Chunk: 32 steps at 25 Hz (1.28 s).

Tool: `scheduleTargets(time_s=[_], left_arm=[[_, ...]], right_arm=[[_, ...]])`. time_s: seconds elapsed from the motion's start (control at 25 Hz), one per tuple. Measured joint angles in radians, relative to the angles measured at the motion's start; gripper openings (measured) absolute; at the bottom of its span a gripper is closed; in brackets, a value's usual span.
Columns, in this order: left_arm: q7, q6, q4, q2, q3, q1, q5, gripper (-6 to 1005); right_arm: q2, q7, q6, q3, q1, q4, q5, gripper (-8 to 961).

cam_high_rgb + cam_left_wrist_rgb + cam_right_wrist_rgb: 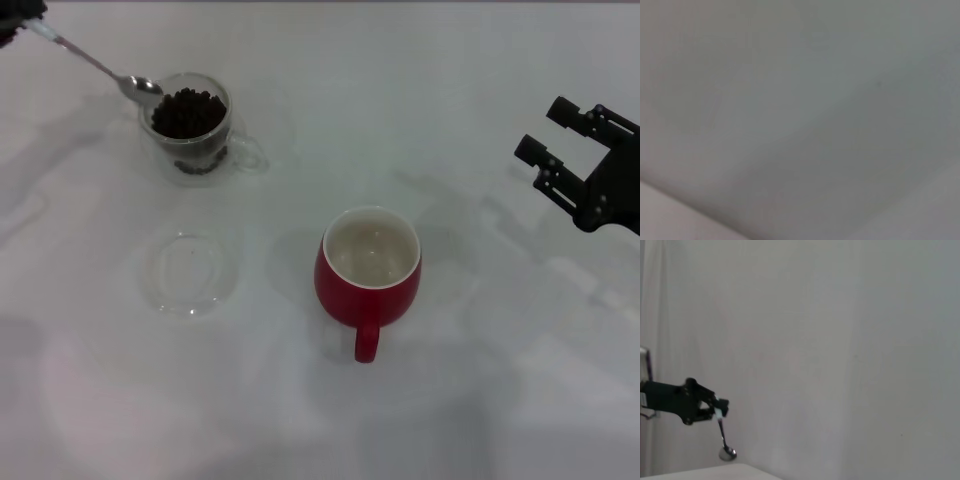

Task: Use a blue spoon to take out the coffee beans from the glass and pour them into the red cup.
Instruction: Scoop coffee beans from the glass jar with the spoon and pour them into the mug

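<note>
Near the table's far left corner, the left gripper pinches the blue spoon, its bowl at the rim of the glass holding coffee beans. It should dip deep, then lift level toward the central red cup. The right gripper hangs spread at the right edge.

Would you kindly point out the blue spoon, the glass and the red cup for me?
blue spoon [140, 86], head view, on its metal bowl at the glass's rim.
glass [228, 118], head view, on its clear side wall.
red cup [345, 292], head view, on its red outer wall.
</note>
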Motion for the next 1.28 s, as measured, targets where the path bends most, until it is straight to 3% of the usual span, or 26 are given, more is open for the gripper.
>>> scheduleTargets(time_s=[0.2, 0.4, 0.72, 1.0, 1.28], left_arm=[[-0.052, -0.062, -0.002, 0.004, 0.000, -0.050, 0.103, 126], [-0.060, -0.112, 0.001, -0.011, 0.000, -0.079, 0.138, 126], [-0.029, -0.238, 0.010, -0.056, 0.000, -0.111, 0.182, 126], [0.006, -0.278, 0.014, -0.090, 0.000, -0.117, 0.172, 126], [-0.012, -0.311, 0.087, -0.094, -0.001, -0.088, 0.106, 126]], right_arm=[[0.004, 0.000, -0.028, 0.000, -0.020, -0.001, 0.000, 542], [0.003, 0.000, -0.040, 0.000, -0.035, -0.001, 0.003, 542], [0.003, 0.004, -0.071, 0.001, -0.064, 0.007, 0.011, 542], [0.003, 0.011, -0.072, 0.003, -0.077, 0.013, 0.013, 542], [-0.003, 0.011, -0.072, 0.003, -0.081, 0.014, 0.013, 542]])
